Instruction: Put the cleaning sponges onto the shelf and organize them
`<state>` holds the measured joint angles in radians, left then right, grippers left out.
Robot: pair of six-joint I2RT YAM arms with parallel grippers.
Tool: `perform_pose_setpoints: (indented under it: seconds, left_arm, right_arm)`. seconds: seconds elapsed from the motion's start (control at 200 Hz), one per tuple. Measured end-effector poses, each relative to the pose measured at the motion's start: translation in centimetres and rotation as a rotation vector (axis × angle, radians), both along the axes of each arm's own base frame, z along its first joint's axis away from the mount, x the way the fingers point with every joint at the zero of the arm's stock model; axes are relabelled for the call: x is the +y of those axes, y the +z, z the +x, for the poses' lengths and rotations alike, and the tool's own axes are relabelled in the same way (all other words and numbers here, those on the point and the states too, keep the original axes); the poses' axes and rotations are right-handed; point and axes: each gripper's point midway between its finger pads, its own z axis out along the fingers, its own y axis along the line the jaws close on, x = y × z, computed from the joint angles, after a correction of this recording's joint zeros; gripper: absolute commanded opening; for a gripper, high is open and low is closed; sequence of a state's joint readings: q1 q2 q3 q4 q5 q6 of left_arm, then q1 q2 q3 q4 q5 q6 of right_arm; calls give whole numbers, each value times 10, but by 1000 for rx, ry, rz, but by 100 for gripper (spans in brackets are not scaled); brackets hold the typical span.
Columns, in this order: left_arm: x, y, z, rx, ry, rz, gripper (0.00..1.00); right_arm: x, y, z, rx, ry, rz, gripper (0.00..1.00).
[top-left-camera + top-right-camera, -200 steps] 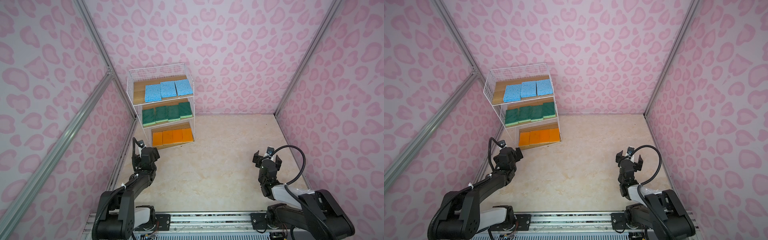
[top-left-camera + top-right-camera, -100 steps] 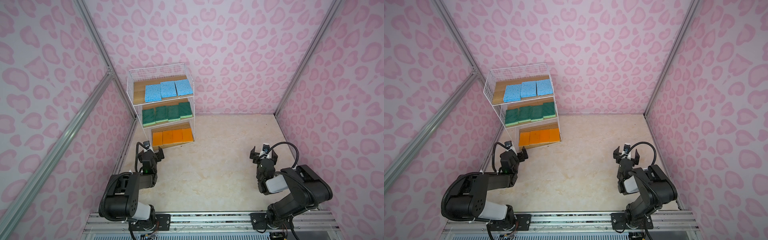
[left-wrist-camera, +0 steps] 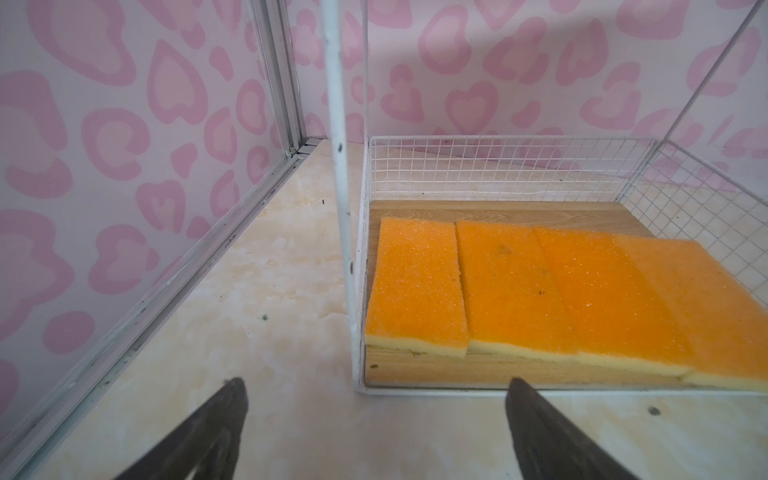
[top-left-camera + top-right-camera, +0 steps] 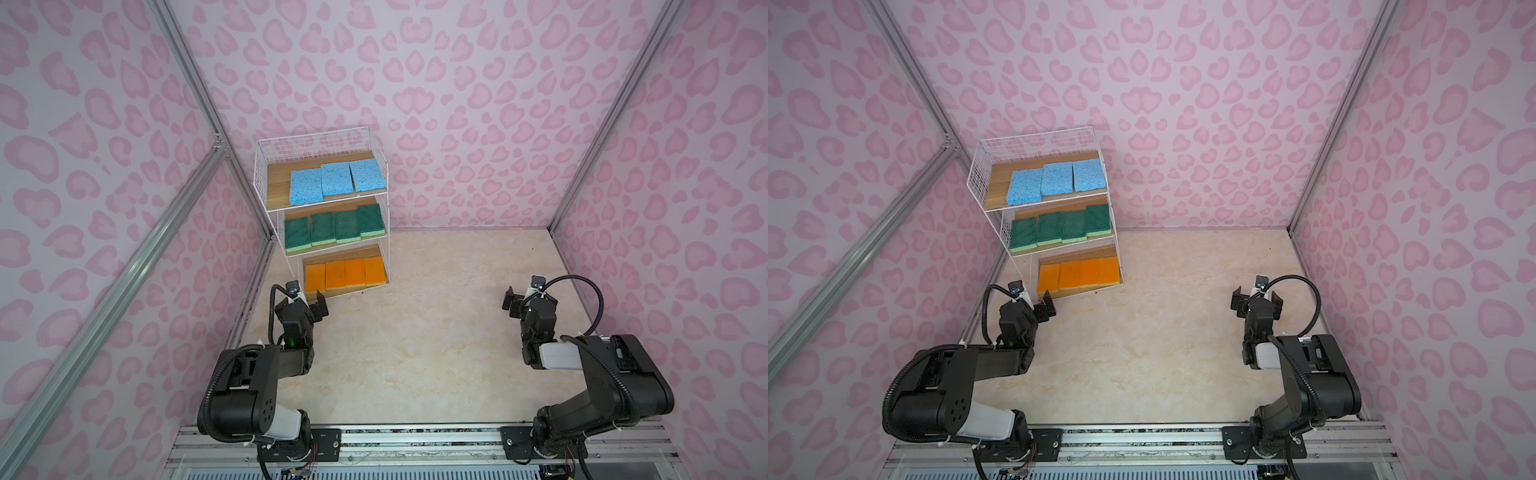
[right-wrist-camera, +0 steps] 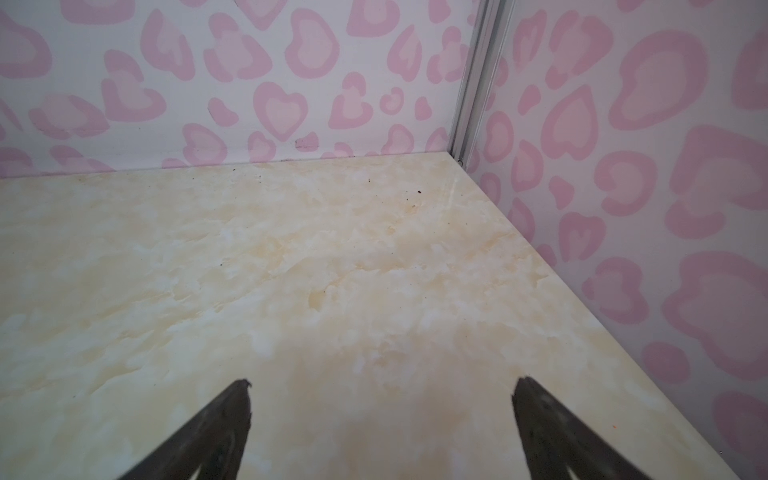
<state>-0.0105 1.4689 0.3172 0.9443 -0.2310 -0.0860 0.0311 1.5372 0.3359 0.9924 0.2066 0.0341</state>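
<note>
Sponges [image 4: 335, 227] lay sorted on the shelf [image 4: 277, 185], blue above, green between, orange below, while the left gripper [image 3: 374, 384] and right gripper [image 5: 382, 384] hung with jaws released and empty.

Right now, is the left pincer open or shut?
Open. In the left wrist view the left pincer shows both fingers far apart, holding nothing, facing the shelf.

Cream marbled tabletop [image 4: 415, 353], pink heart-print walls [image 4: 457, 83], aluminium rail [image 4: 415, 432]
</note>
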Motion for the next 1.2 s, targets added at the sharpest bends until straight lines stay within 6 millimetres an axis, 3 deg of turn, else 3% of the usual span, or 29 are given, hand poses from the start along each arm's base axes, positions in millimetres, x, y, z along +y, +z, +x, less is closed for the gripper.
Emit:
perform_pose_setpoints:
  seconds: [1.2]
  left_arm:
    - [-1,0,0,0,-7,-2,98]
  right_arm:
    - [3,-9,-2,40,17,3,99]
